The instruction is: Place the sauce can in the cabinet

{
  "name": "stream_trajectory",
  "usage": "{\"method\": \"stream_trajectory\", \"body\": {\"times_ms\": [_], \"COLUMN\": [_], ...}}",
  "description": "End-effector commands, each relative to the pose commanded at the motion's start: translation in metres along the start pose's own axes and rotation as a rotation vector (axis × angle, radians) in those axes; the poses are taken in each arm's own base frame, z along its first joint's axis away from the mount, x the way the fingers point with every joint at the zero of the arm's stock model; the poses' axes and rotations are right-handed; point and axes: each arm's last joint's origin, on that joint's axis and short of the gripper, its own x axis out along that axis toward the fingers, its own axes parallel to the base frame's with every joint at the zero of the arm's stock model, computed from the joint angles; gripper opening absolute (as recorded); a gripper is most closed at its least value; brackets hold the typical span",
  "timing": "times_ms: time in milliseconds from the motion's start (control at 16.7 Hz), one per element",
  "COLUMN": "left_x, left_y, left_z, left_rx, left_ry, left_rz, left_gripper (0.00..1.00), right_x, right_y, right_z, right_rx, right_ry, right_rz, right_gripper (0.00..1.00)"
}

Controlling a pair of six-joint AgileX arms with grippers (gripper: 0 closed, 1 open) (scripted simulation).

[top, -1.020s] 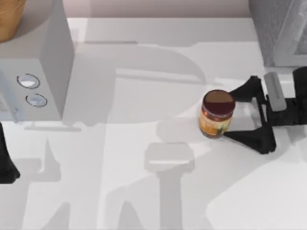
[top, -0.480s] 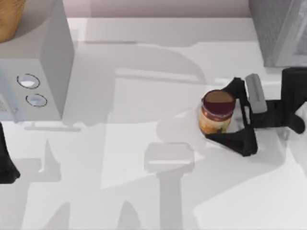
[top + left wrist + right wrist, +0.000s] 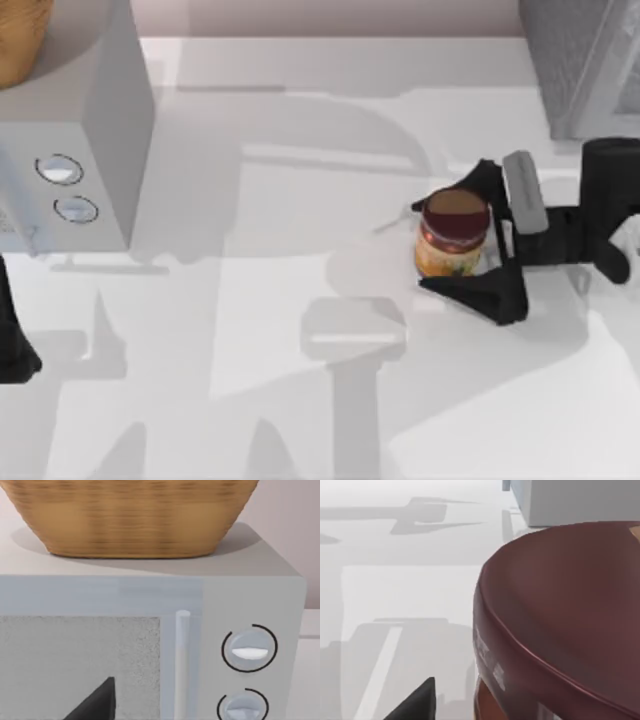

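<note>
While the sauce can stands upright on the white surface toward the right side of the top view, the right gripper reaches in from the right with its two dark fingers spread wide, one on the far side of the can and one on the near side, so the can sits between them. The jaws are released rather than clamped: a sliver of surface shows between the near finger and the can's label, though whether the far finger touches the can is hard to tell. In the right wrist view the can's maroon top looms very close. The cabinet, dark grey and speckled with a paler front frame, stands at the far right corner, apart from the can. The left arm is parked at the left edge of the top view, its gripper facing a light-grey box with two round knobs; a woven basket rests on top of that box.
</note>
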Motion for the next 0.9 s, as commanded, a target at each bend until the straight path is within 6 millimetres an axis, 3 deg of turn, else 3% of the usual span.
{"method": "stream_trajectory", "body": {"times_ms": [780, 900], "left_x": [0.0, 0.0], "left_y": [0.0, 0.0], "left_z": [0.0, 0.0], "left_rx": [0.0, 0.0], "left_ry": [0.0, 0.0], "left_rz": [0.0, 0.0], "left_gripper": [1.0, 1.0], "right_x": [0.0, 0.0], "right_y": [0.0, 0.0], "right_z": [0.0, 0.0], "right_rx": [0.0, 0.0], "right_ry": [0.0, 0.0], "right_rz": [0.0, 0.0], "right_gripper": [0.02, 0.0]}}
